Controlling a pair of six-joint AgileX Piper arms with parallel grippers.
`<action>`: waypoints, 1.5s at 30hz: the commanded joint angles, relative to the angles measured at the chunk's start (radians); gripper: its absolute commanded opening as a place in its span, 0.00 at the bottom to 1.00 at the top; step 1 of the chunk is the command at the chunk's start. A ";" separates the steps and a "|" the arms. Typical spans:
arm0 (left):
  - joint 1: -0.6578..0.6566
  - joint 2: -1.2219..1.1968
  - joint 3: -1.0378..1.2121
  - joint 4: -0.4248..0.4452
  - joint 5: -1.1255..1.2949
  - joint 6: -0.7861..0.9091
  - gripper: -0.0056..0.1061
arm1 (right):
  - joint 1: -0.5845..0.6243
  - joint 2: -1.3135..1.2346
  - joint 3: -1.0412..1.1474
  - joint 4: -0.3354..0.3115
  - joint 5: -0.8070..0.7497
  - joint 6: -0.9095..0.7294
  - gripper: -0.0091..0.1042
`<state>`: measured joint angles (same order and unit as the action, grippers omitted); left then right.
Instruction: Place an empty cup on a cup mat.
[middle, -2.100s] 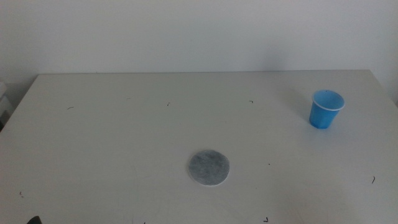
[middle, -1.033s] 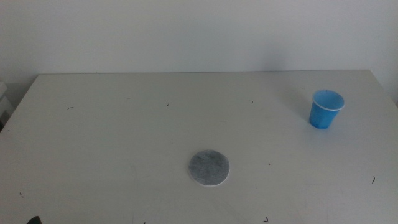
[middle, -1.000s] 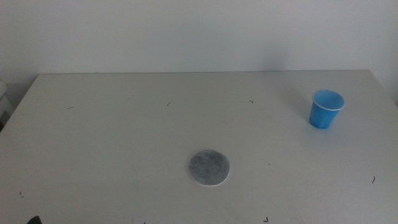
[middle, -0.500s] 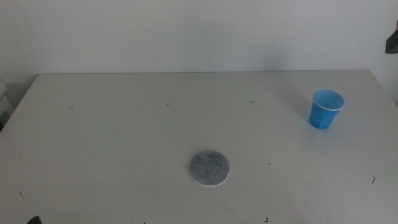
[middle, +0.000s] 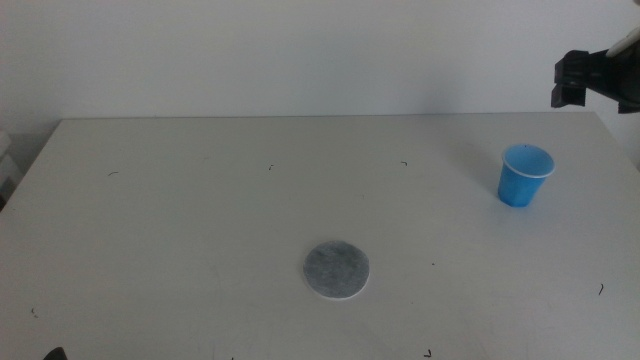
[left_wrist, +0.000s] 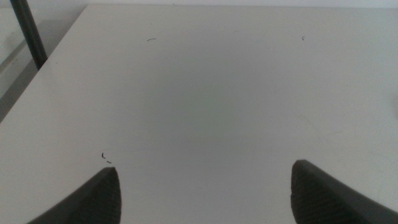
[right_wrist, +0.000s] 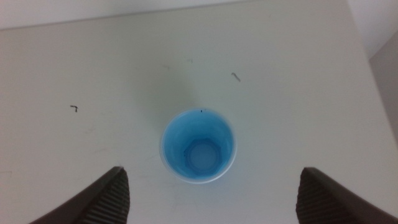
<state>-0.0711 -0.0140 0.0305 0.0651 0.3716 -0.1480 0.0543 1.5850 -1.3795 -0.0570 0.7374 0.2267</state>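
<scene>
My right gripper (right_wrist: 211, 186) hangs above the cup (right_wrist: 199, 146), jaws spread wide to straddle it. The cup stands upright, well apart from the mat (middle: 336, 270). My left gripper (left_wrist: 205, 186) waits, spread.

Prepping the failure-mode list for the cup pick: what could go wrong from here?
1. The cup stands near the table's right edge; a jaw clipping its rim as the open right gripper descends from above could tip it or push it off.
2. The cup is thin and tapered, so a hard squeeze might deform it or let it slip.
3. The cup mat lies far away and is barely wider than the cup; placement could overhang.
</scene>
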 joint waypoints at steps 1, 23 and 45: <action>0.001 -0.013 -0.006 0.000 -0.067 -0.011 0.99 | -0.001 0.006 -0.040 0.005 -0.054 -0.001 0.72; 0.001 -0.013 -0.006 0.000 -0.067 -0.011 0.99 | -0.086 0.360 -0.310 0.040 0.131 -0.012 0.72; 0.001 -0.013 -0.006 0.000 -0.067 -0.011 0.99 | -0.087 0.460 -0.314 0.104 0.103 -0.013 0.07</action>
<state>-0.0711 -0.0140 0.0305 0.0651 0.3716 -0.1480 -0.0266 2.1147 -1.6618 0.0501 0.8667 0.2237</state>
